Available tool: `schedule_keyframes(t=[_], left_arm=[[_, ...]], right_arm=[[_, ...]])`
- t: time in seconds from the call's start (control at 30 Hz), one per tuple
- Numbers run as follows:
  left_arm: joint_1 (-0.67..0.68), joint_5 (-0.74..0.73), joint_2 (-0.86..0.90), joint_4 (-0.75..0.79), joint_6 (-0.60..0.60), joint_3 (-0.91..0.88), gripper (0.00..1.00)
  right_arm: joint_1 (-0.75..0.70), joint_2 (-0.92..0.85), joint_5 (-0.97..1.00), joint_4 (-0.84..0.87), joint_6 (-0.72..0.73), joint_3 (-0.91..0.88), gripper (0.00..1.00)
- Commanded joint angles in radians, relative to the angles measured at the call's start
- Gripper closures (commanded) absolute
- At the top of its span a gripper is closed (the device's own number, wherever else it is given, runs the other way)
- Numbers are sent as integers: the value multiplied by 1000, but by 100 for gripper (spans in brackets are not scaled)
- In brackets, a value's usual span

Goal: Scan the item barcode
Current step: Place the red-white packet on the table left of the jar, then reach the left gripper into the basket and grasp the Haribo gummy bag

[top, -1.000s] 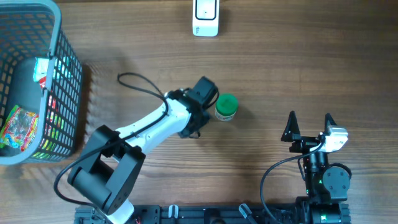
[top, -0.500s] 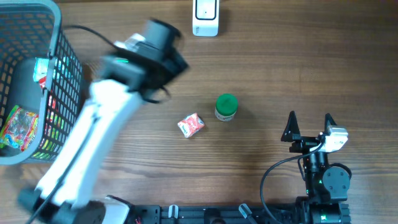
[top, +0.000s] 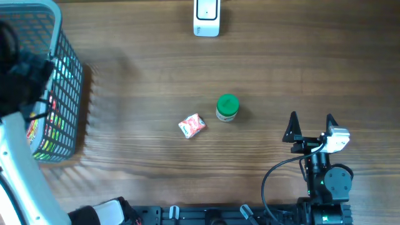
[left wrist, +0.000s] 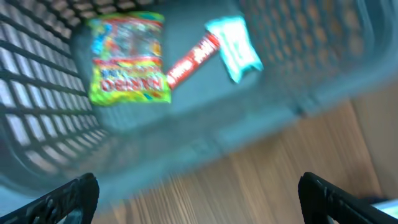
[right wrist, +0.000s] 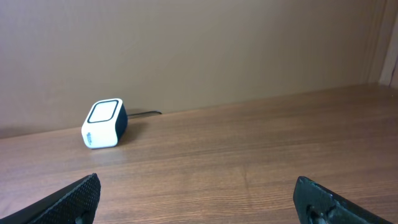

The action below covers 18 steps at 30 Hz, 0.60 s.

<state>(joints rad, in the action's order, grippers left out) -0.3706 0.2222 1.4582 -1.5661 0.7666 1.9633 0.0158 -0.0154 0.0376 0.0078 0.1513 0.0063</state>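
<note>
A small red and white packet (top: 192,125) lies on the table, just left of a green-lidded jar (top: 227,107). The white barcode scanner (top: 206,19) stands at the table's far edge and shows as a white box (right wrist: 104,123) in the right wrist view. My left arm (top: 19,144) reaches over the basket at the far left. My left gripper (left wrist: 199,202) is open and holds nothing, above the basket's rim. My right gripper (top: 310,128) rests open at the near right, its jaws wide apart and pointing to the right of the scanner.
The blue-grey mesh basket (top: 65,69) stands at the left edge. It holds a yellow candy bag (left wrist: 129,59), a red stick pack (left wrist: 193,60) and a pale teal packet (left wrist: 233,46). The left wrist view is blurred by motion.
My left gripper opened and left the red packet on the table beside the green-lidded jar. The left arm then swung far left over the basket. The right arm has not moved.
</note>
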Motion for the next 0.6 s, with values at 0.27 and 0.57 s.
schedule_keyframes(t=[0.27, 0.57], left_arm=[[-348, -53, 80, 215, -19, -313, 0], [-360, -53, 299, 491, -21, -492, 0]], right_arm=[[-4, 11, 6, 3, -19, -1, 0], [-4, 11, 6, 3, -18, -1, 0]])
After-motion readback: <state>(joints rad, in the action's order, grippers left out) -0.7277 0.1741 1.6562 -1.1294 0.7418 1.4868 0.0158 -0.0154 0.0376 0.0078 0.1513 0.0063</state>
